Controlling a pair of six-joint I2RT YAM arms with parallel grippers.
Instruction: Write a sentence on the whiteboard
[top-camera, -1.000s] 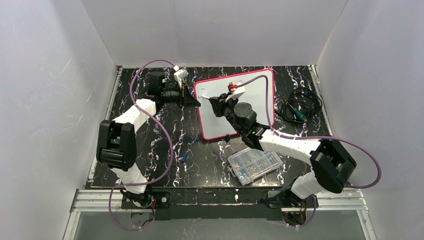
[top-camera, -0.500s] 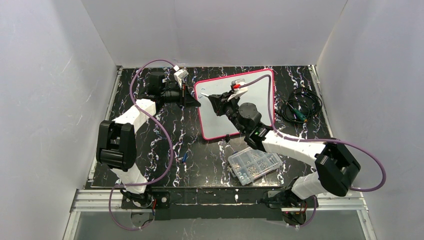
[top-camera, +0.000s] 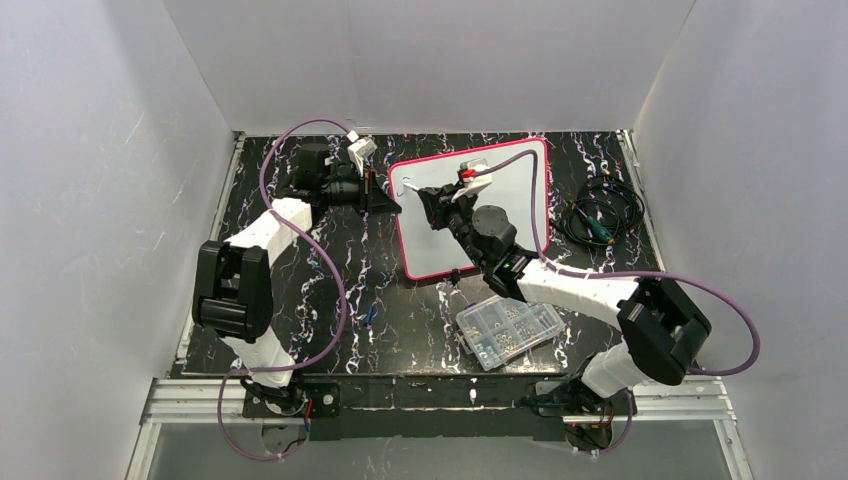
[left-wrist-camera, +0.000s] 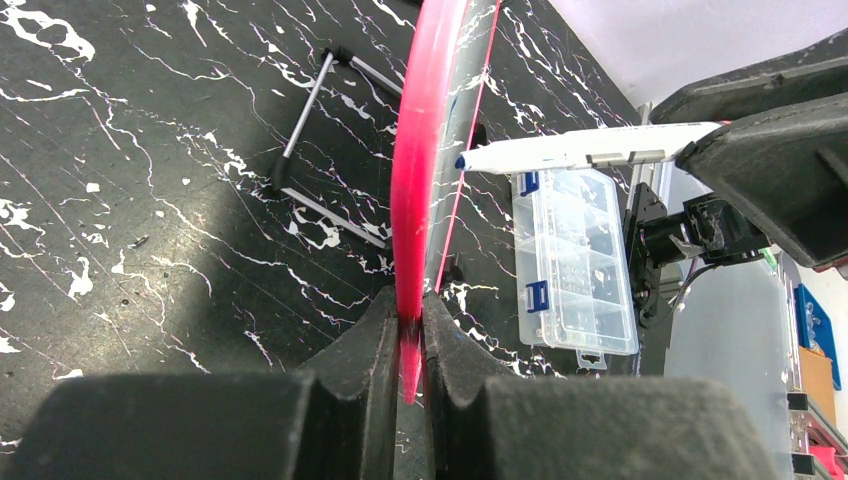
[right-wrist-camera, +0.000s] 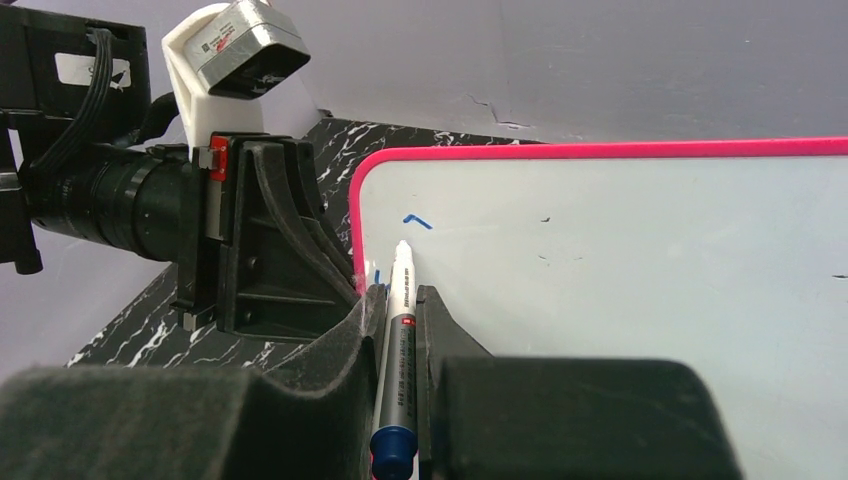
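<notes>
The whiteboard is clamped at its edge by the left tool, just ahead of the right tool, by which a marker is gripped. Of the sentence, only two blue strokes are written; nearly all is left.

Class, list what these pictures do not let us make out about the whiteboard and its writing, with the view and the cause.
- Top view: writing on the whiteboard is too small, and the right tool covers its middle.
- Left wrist view: the whiteboard sits edge-on in the left tool, so its face is hidden.
- Right wrist view: the blue strokes are too few to read; the marker tip's contact is unclear.
</notes>
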